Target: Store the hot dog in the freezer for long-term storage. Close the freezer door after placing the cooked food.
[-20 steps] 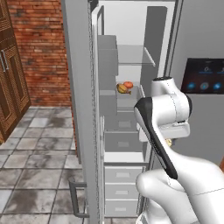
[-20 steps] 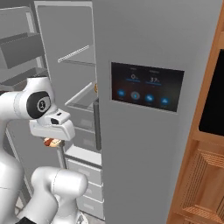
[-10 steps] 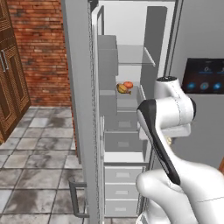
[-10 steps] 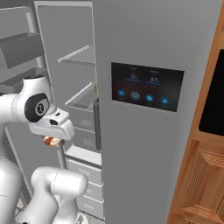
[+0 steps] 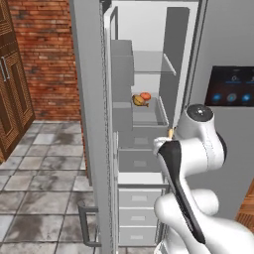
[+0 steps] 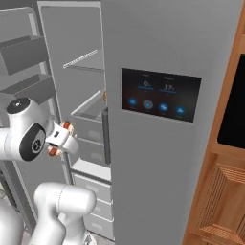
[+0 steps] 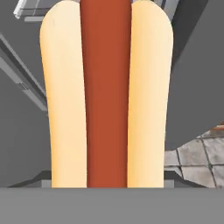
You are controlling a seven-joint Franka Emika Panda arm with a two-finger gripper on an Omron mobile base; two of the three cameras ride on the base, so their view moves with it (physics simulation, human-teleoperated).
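Hot dog in the tool at the open freezer

The tool (image 6: 61, 139) is closed on the hot dog (image 7: 106, 94), which it carries in front of the open freezer (image 5: 149, 74). In the hand view the bun stands lengthwise up the picture, two pale tan halves with the red sausage between them; the finger tips themselves are hidden behind it. In the right base view the hot dog (image 6: 66, 127) shows as small red and tan ends on either side of the white hand, level with the grey drawers under the lower shelf. In the left base view only a tan tip (image 5: 170, 133) peeks out beside the arm's upper joint, just outside the freezer's right edge.

The freezer door (image 5: 92, 119) stands swung wide to the left, its inner bins (image 5: 122, 64) facing the compartment and its bar handle (image 5: 85, 225) visible low down. Inside are white walls, a wire shelf higher up (image 5: 154, 63), and grey drawers (image 5: 139, 208) at the bottom. On the middle shelf sit a round orange-red food item (image 5: 145, 96) and a yellowish-brown item (image 5: 139, 100), touching each other. To the right is the shut fridge door with a black display panel (image 6: 161, 94).
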